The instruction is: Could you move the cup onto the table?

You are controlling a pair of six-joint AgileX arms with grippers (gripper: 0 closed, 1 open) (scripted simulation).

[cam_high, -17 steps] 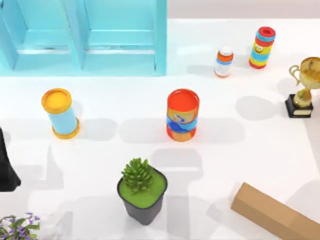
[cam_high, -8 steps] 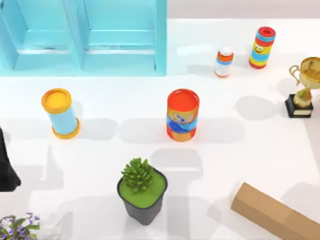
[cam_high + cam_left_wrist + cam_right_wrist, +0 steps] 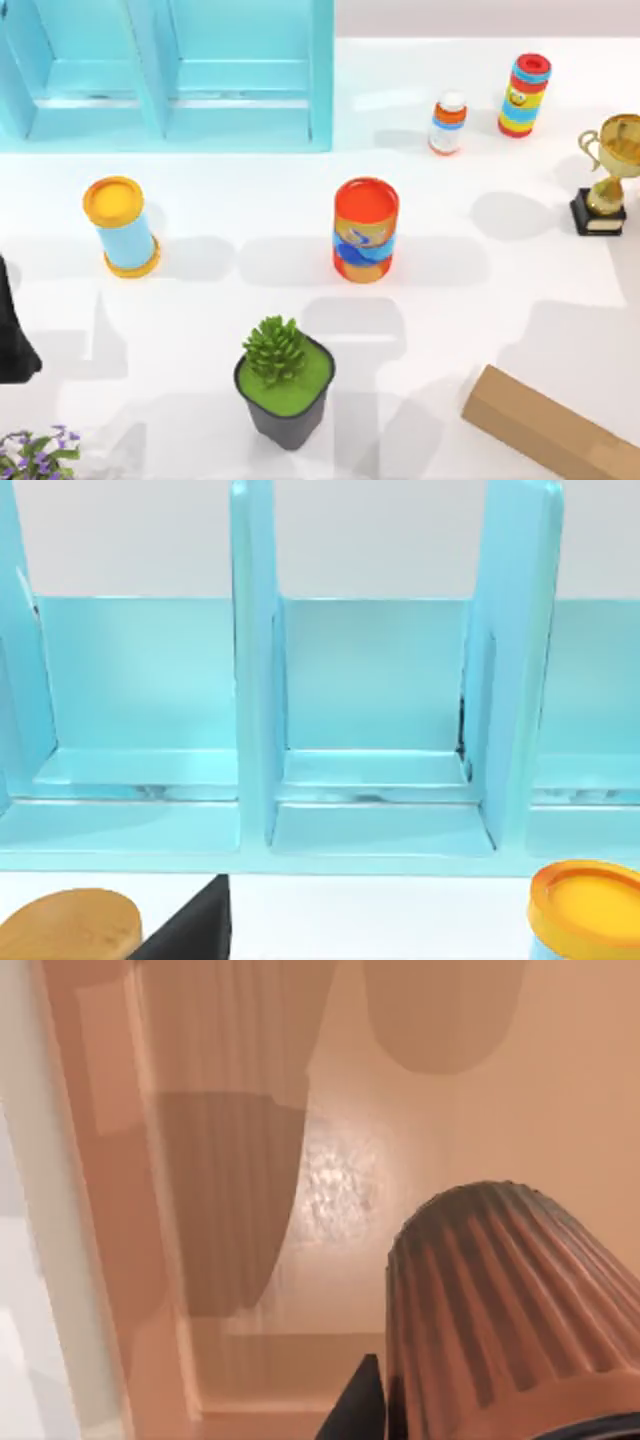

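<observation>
Table (image 3: 200,330): broad white surface, carrying everything listed below.

Cabinet (image 3: 240,90): light blue, at the table's far left. The left wrist view faces its open compartments (image 3: 380,700) head-on.

Cardboard box (image 3: 545,425): long and brown, lying at an angle in the near right corner.

Plant pot (image 3: 285,395): dark, with a green plant, near the front centre.

Can (image 3: 366,230): orange-red with blue swirls, upright at mid-table, well apart from the pot.

Canister (image 3: 122,225): light blue with a yellow lid, upright on the left; its lid (image 3: 585,905) also appears in the left wrist view.

Trophy (image 3: 607,175): gold on a black base, at the right edge.

Stacked toy (image 3: 525,95) and small bottle (image 3: 448,123): upright near each other at the far right.

Cup (image 3: 510,1310): ribbed, dark reddish-brown, seen close to the right wrist camera against a tan-brown surface. Whether it touches that surface cannot be told.

Right gripper (image 3: 358,1405): a dark part sits just beside the cup. Its grip state cannot be told.

Left arm (image 3: 12,335): parked at the table's left edge. A dark part of the left gripper (image 3: 190,932) is in the left wrist view; its grip state cannot be told.
</observation>
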